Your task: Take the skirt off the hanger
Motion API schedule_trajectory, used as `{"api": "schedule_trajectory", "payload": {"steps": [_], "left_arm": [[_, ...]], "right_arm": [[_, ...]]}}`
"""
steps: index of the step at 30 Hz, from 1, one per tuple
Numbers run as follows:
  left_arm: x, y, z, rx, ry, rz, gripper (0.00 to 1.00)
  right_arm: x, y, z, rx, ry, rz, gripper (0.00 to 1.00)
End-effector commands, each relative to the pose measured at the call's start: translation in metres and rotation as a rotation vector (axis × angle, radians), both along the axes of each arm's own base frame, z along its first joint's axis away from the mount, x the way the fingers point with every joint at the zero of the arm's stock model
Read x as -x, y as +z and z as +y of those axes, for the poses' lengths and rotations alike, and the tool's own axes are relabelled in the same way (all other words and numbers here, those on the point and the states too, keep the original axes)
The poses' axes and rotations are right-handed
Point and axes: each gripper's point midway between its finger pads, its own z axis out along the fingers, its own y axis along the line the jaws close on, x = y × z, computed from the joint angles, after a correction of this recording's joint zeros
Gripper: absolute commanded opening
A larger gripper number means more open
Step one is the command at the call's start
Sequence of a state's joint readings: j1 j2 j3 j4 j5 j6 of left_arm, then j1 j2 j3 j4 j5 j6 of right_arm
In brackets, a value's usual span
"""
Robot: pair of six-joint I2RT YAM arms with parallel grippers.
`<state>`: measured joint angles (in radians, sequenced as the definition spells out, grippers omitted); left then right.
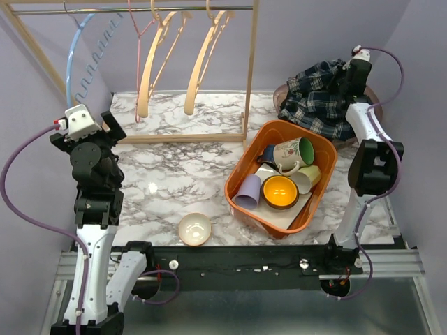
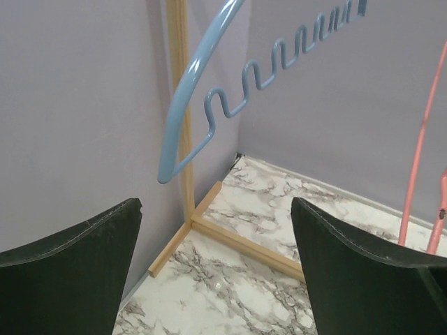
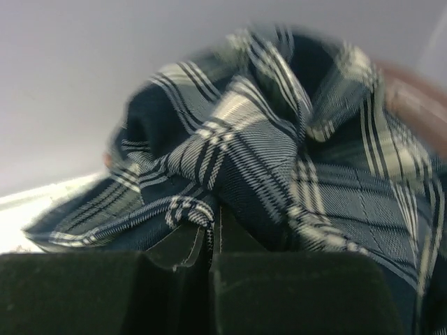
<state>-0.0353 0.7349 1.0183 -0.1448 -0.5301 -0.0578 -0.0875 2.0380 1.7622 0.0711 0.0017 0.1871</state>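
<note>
A small cream bowl (image 1: 195, 229) sat low in the top view on the white marble-patterned table (image 1: 174, 167). Right of centre, an orange plastic tub (image 1: 316, 195) held mugs and cups. At the left edge, the left gripper (image 2: 216, 206) hung with its jaws spread wide and nothing between them, facing a light-blue wavy hanger (image 2: 202, 105). In the upper right, the dark plaid skirt (image 1: 318, 98) lay heaped, off every hanger, over a brown rounded rim (image 3: 415, 105). The right gripper (image 3: 211, 234) pressed into it, jaws drawn to a thin slit; whether cloth was pinched could not be told. Along the top, the wooden rack (image 1: 249, 70) carried the blue hanger, a pink wire hanger (image 1: 136, 42) and two wooden hangers (image 1: 150, 77).
</note>
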Motion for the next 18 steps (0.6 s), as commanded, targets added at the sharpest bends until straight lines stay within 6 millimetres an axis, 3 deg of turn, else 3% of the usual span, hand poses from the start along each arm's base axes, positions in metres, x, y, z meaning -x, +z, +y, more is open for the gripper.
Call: {"api": "schedule_trajectory", "payload": {"steps": [1,4,5,8,10,12,14,18], "left_arm": [[0.009,0.018,0.000,-0.009,0.021,-0.086,0.99],[0.008,0.016,-0.002,-0.009,0.015,-0.083,0.99],[0.007,0.015,-0.003,-0.009,0.012,-0.078,0.99],[0.004,0.014,-0.005,-0.001,-0.002,-0.059,0.99],[0.004,0.014,-0.007,0.005,-0.015,-0.049,0.99],[0.003,0.018,-0.011,0.015,-0.041,-0.051,0.99],[0.003,0.015,-0.014,0.018,-0.057,-0.035,0.99],[0.001,0.007,-0.024,0.015,-0.115,-0.017,0.99]], "right_arm": [[0.054,-0.132,-0.002,-0.219,-0.051,0.482,0.12],[0.068,-0.164,-0.002,-0.305,-0.036,0.617,0.15],[0.065,-0.170,-0.004,-0.321,-0.031,0.651,0.15],[0.085,-0.189,-0.004,-0.324,-0.043,0.743,0.20],[0.085,-0.197,-0.006,-0.322,-0.049,0.753,0.38],[0.083,-0.201,-0.011,-0.321,-0.048,0.780,0.45],[0.082,-0.199,-0.016,-0.310,-0.055,0.790,0.48],[0.082,-0.140,-0.014,-0.295,-0.031,0.707,0.61]]}}
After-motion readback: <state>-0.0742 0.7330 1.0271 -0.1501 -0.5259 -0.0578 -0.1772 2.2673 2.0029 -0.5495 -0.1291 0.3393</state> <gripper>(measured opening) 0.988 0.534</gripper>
